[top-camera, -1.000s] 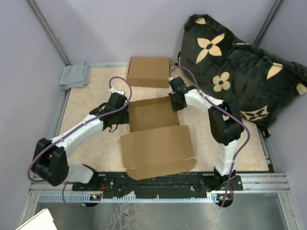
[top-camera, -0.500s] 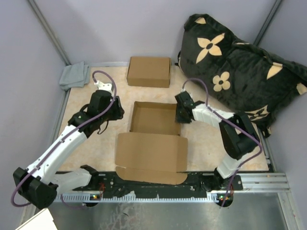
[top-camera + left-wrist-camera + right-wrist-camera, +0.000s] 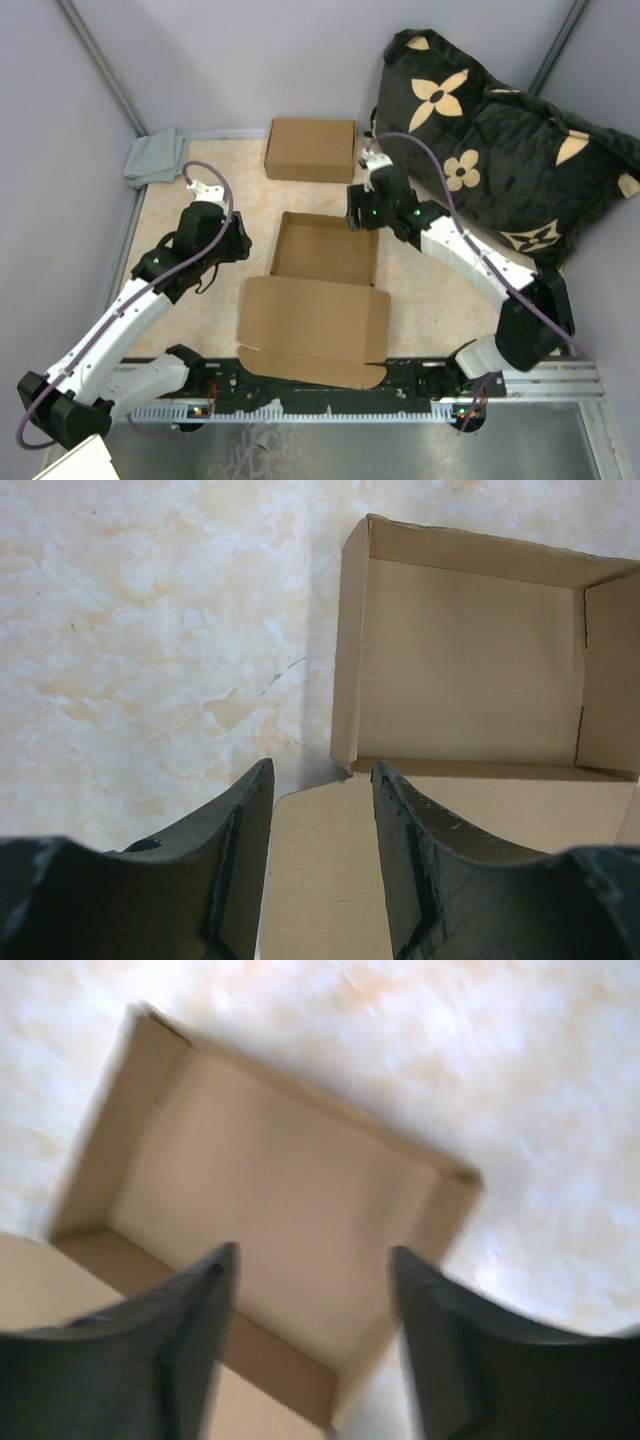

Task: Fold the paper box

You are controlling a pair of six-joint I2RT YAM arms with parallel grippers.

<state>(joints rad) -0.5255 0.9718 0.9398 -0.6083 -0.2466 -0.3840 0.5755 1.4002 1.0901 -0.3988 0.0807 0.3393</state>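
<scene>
The paper box (image 3: 325, 248) lies open in the middle of the table, a shallow brown tray with its lid flap (image 3: 312, 325) spread flat toward the arms. My left gripper (image 3: 238, 243) hovers just left of the tray, open and empty. In the left wrist view its fingers (image 3: 245, 860) frame the flap's corner (image 3: 330, 870), with the tray (image 3: 470, 660) ahead. My right gripper (image 3: 358, 215) hangs over the tray's back right corner, open and holding nothing. The right wrist view is blurred and looks down into the tray (image 3: 270, 1190) between the fingers (image 3: 190, 1340).
A second, closed brown box (image 3: 310, 150) sits at the back of the table. A grey cloth (image 3: 155, 158) lies in the back left corner. A large black cushion with tan flowers (image 3: 490, 130) leans at the right. Purple walls close in the sides.
My right gripper has opened and lifted off the tray's back right wall. My left arm has drawn back to the left of the tray. The box has shifted slightly toward the arms.
</scene>
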